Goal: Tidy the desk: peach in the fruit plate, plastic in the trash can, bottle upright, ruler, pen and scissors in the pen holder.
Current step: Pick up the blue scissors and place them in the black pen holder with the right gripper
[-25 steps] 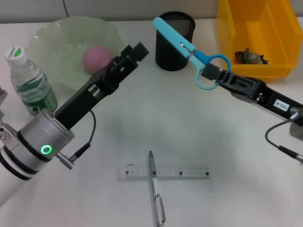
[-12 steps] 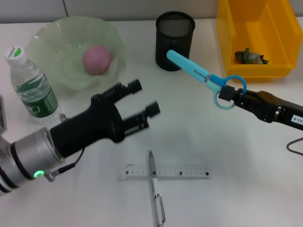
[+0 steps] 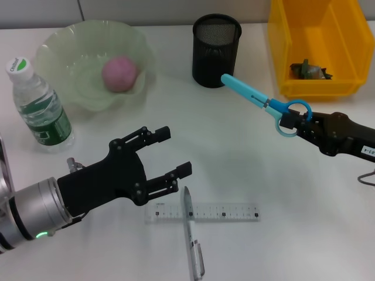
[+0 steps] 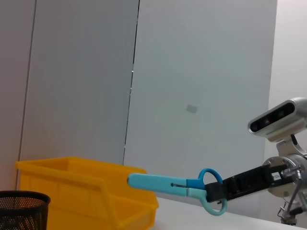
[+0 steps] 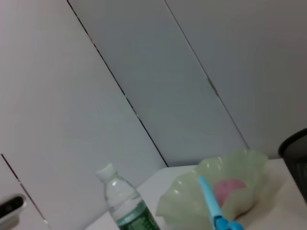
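- blue scissors [image 3: 258,100], pinched by the right gripper [image 3: 293,124] at mid-right, are pointing toward the mesh pen holder [image 3: 217,42]; tip up, then lower in.
- left gripper [image 3: 167,155], fingers spread, is hovering at lower left above the pen [image 3: 192,240].

Bright, even overhead light on the white surface [image 3: 246,158]; only faint, soft shadows under the left tool [image 3: 167,153] and beside the pen holder [image 3: 216,51]. Mild glare on the plate [image 3: 64,52] rim. Soft, hazy focus in the right wrist view, bottle [image 5: 125,202] slightly blurred.
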Robot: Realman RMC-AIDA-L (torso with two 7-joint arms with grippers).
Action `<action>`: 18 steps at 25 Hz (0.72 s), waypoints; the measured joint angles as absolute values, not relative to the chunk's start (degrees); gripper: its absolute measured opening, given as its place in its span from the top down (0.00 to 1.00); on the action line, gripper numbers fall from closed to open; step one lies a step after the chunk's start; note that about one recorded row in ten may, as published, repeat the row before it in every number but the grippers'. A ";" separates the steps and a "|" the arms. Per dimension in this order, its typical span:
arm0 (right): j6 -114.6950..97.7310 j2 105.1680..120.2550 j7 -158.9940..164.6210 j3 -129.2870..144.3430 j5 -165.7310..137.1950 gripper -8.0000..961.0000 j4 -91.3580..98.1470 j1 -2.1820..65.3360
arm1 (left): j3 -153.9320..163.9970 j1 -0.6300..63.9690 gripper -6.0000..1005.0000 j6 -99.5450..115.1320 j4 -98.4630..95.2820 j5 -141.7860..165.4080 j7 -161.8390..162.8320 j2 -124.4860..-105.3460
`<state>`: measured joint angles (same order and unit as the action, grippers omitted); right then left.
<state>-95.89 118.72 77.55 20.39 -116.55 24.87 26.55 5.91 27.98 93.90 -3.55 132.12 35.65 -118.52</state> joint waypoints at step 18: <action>-79.91 118.75 85.38 26.11 -116.64 0.90 37.92 34.90 | 5.38 27.44 0.22 92.87 -2.77 132.10 35.43 -118.94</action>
